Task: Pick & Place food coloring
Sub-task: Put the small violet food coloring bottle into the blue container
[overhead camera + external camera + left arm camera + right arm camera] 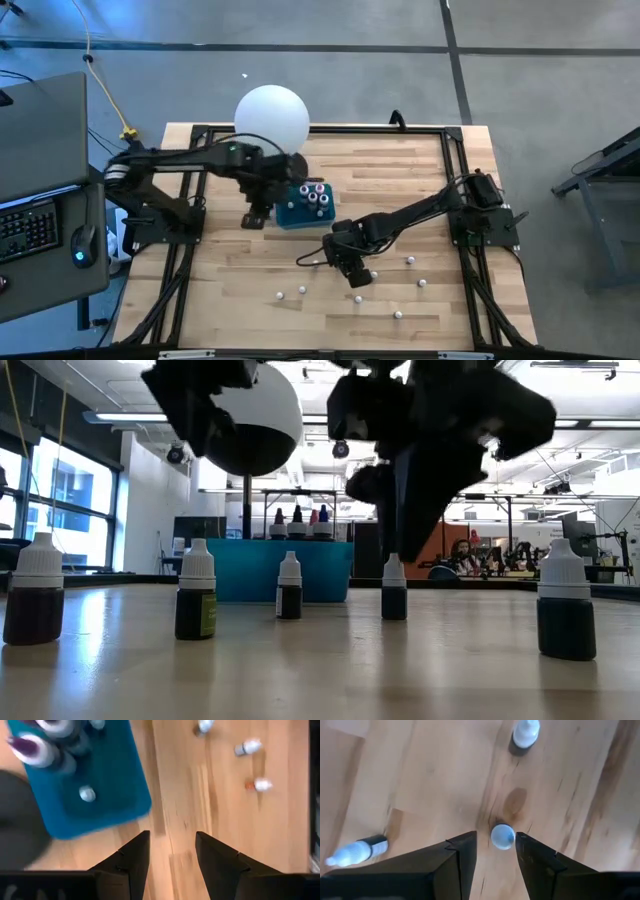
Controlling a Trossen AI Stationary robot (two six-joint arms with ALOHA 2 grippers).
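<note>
A: What are the fingers [462, 852] doing?

B: The right gripper [495, 845] hangs with fingers parted around one upright food coloring bottle [503, 836], not yet squeezing. The left gripper [172, 847] is spread and empty beside the teal box [100, 795].

A: How should the bottle be handled?

B: Probably light, slick and easily toppled; pinch the body below the cap. Other bottles stand beyond; several sit in the box.

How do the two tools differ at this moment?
The left tool is beside the teal box with nothing between its fingers; the right tool is over open table, straddling a white-capped bottle. The left is near the ball lamp; the right is among loose bottles. Both stand open and point down.
</note>
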